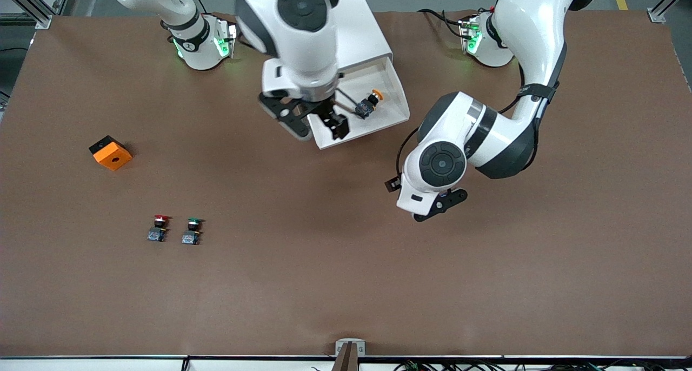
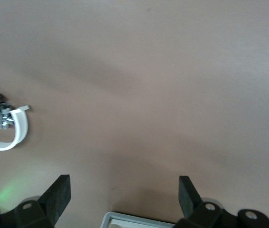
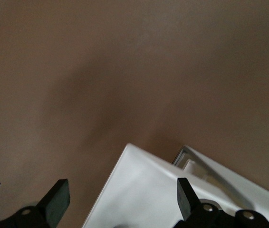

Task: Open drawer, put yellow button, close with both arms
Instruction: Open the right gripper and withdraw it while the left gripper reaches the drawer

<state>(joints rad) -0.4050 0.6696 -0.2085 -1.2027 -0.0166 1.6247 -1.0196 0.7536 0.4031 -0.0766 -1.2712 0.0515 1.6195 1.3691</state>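
Note:
The white drawer [image 1: 397, 117] stands pulled out of its white cabinet [image 1: 362, 35]. The yellow button [image 1: 370, 103] lies on its side inside the drawer. My right gripper [image 1: 316, 123] is open and empty, over the drawer's front corner toward the right arm's end. In the right wrist view its fingers [image 3: 58, 197] straddle the drawer's white edge [image 3: 163, 190], gripper midpoint [image 3: 122, 192]. My left gripper [image 1: 439, 206] is open and empty, high over bare table nearer the front camera than the drawer. The left wrist view shows it over bare table [image 2: 125, 190].
An orange and black block [image 1: 111, 152] lies toward the right arm's end. A red-capped button [image 1: 158, 227] and a green-capped button [image 1: 192, 230] stand side by side nearer the front camera. A white cable clip [image 2: 15, 130] shows in the left wrist view.

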